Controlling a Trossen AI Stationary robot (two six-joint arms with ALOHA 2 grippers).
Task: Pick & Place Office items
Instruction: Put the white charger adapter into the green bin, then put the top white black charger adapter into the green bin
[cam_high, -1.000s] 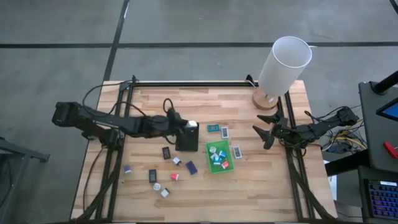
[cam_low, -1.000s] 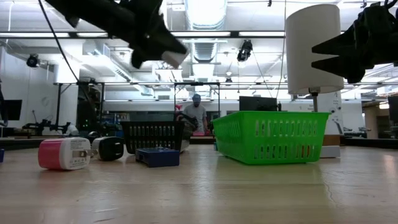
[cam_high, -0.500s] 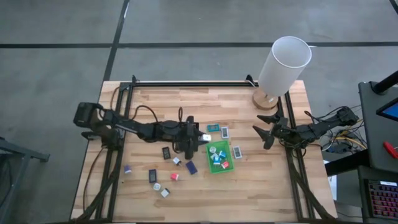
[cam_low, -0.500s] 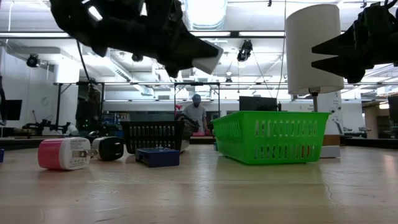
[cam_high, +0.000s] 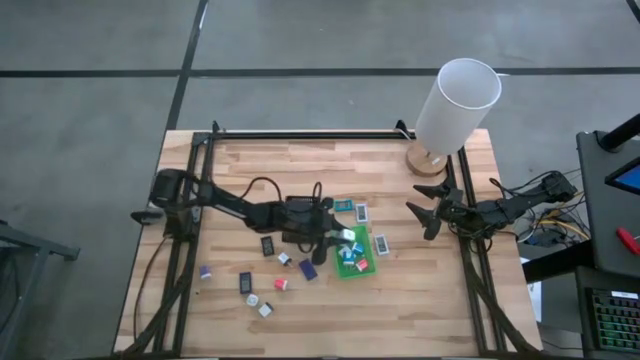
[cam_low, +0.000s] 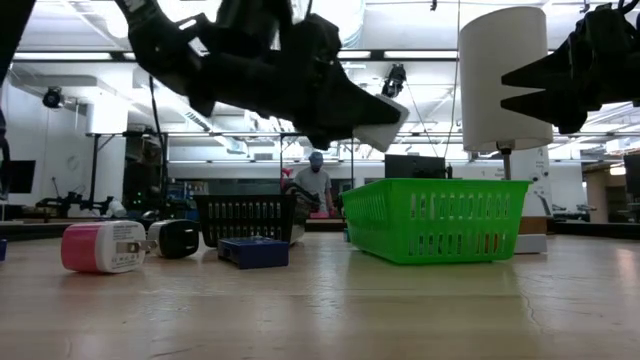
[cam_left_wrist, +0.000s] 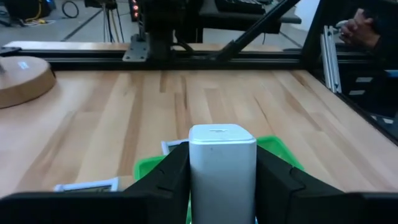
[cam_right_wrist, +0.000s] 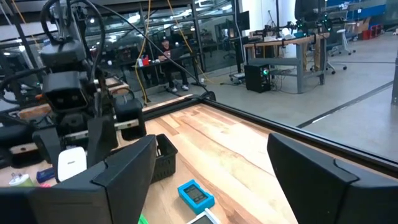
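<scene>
My left gripper (cam_high: 338, 233) reaches from the table's left and is shut on a white block (cam_high: 347, 235), above the far-left part of the bright green tray (cam_high: 352, 266). The tray holds several small teal, white and red pieces. The low view shows the block (cam_low: 380, 108) in the air, above the left end of the green tray (cam_low: 435, 218). The black ribbed tray (cam_low: 245, 218) stands on the table beneath this arm. Other office items lie on the wood: a dark blue block (cam_high: 307, 268), a black packet (cam_high: 268, 245), a teal packet (cam_high: 343, 206). My right gripper (cam_high: 424, 212) waits open at the table's right edge. My left gripper pinches the white block (cam_left_wrist: 222, 168) between its two fingers (cam_left_wrist: 165, 180), one on each of its flat sides. The fingers lie about level and come from the table's left. The block is lifted clear and sticks out past the fingertips, over the green tray (cam_left_wrist: 280, 152).
A lamp with a white shade (cam_high: 457, 100) and a round wooden base (cam_high: 428, 160) stands at the far right corner. Small pieces (cam_high: 265, 309) lie scattered near the table's near left. A pink-and-white charger (cam_low: 100, 247) and a black one (cam_low: 178, 237) rest nearby. People show in the room behind.
My left gripper has carried the white block toward the table's right, from above the black tray to the green tray's left part, sinking slightly. It stayed shut on the block. The right arm has kept still.
</scene>
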